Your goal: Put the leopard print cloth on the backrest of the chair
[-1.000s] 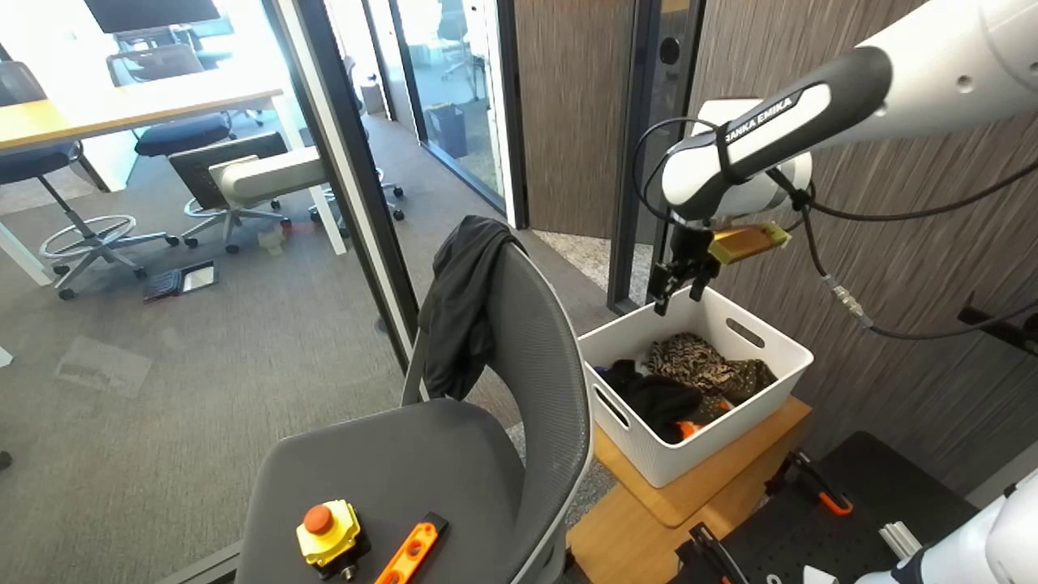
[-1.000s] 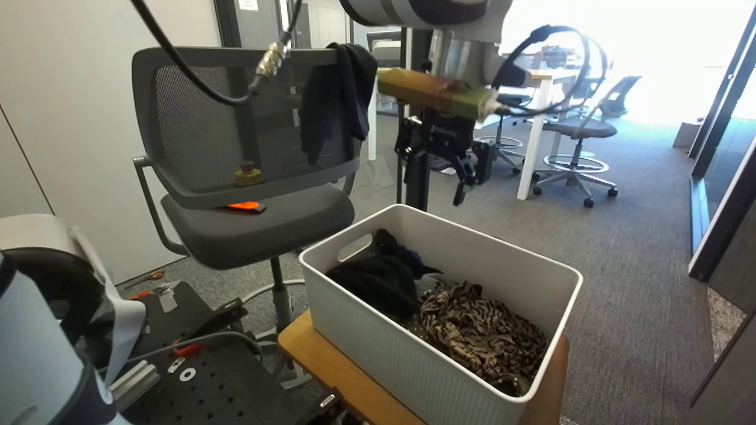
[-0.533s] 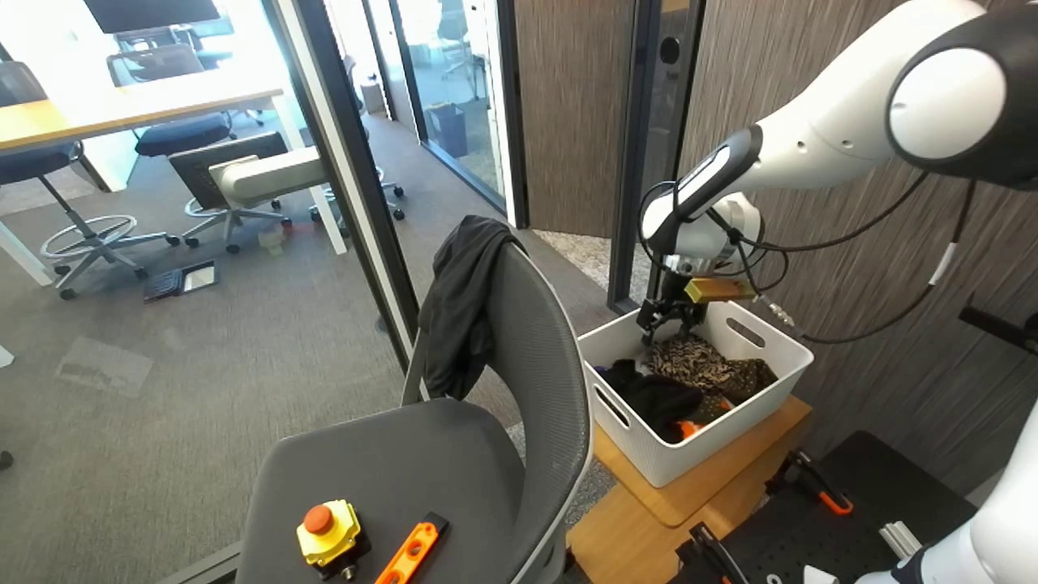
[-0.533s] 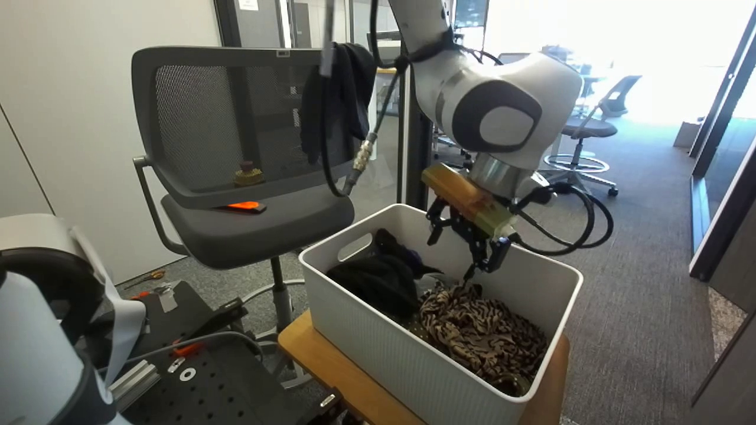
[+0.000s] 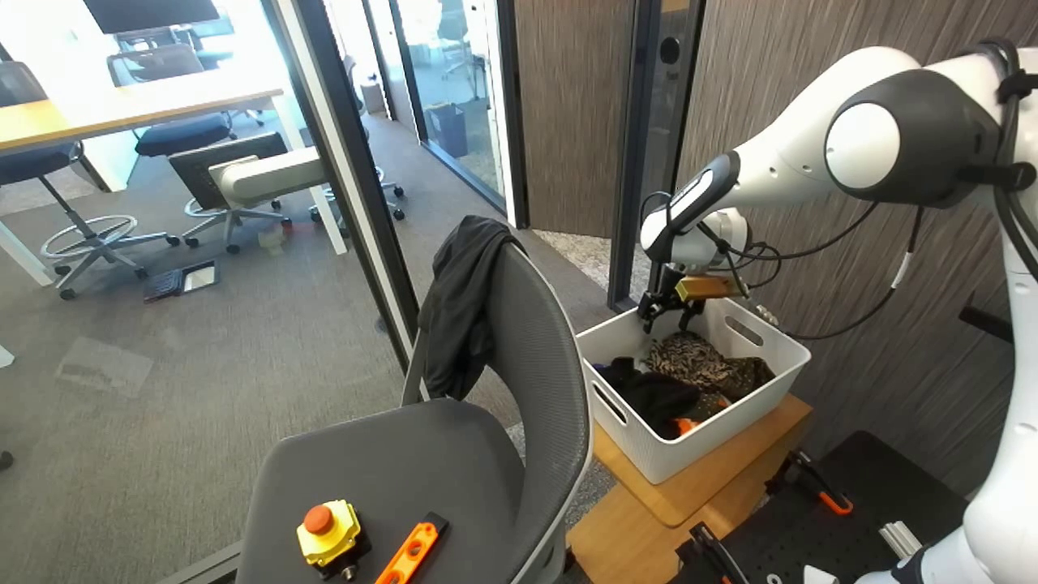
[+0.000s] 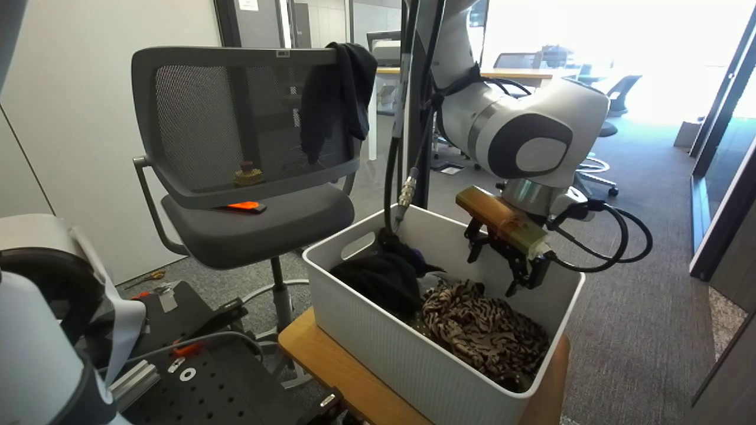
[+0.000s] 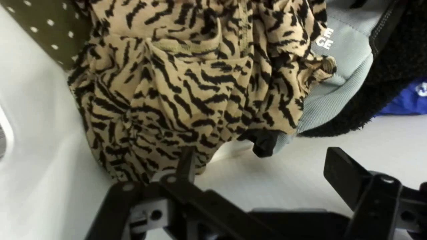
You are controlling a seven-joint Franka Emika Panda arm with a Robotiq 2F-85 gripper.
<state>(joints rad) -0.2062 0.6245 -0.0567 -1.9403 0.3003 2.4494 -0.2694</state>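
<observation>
Tan, black-streaked cloth [image 7: 200, 90] lies bunched; our gripper [image 6: 492, 275] hangs near, fingers [image 7: 347, 176] apart: we should straddle a fold.

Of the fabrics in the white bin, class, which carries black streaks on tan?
The leopard print cloth alone: the olive fabric has white dots, the grey fabric white lettering, and the black fabric is fuzzy.

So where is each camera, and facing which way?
Exterior view: outside the robot arm, facing down across chair and bin; arm, hand show.
Exterior view: outside too, facing over the bin toward the backrest; arm, hand show.
Wrist view: mounted there, facing down onto the leopard print cloth; fingers show.
Both exterior views share chair and bin.
</observation>
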